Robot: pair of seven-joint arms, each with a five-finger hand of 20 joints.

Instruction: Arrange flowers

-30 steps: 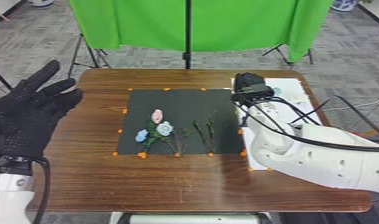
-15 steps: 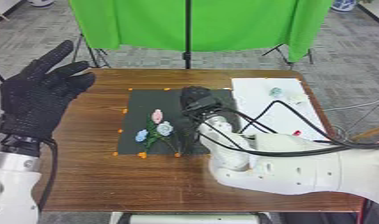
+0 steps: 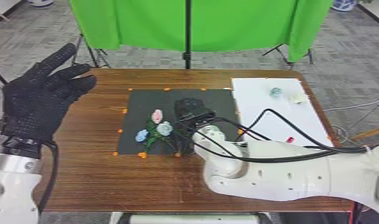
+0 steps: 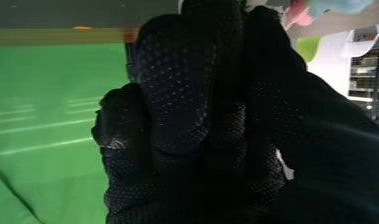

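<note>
My right hand (image 3: 192, 108) is over the dark mat (image 3: 150, 99), right of the pink flower (image 3: 157, 116), pale flower (image 3: 164, 128) and blue flower (image 3: 141, 135), which lie close together with green stems. In the right wrist view the right hand (image 4: 181, 95) has curled fingers, with the thumb close beside them; a pink flower (image 4: 299, 13) and a blue flower (image 4: 342, 6) show past the thumb. Whether a stem is between fingers and thumb cannot be told. My left hand (image 3: 45, 97) is raised at the table's left edge, fingers spread and holding nothing.
On the white sheet (image 3: 256, 102) at the right lie a pale blue flower (image 3: 275, 92) and a cream flower (image 3: 297, 98). A small red thing (image 3: 290, 140) shows near the right arm's cables. Orange marks edge the mat. A green backdrop (image 3: 141, 25) stands behind the table (image 3: 105, 180).
My right hand has swung left from the white sheet to the dark mat, uncovering the sheet's flowers and covering the loose green stems. My left hand has shifted slightly rightward.
</note>
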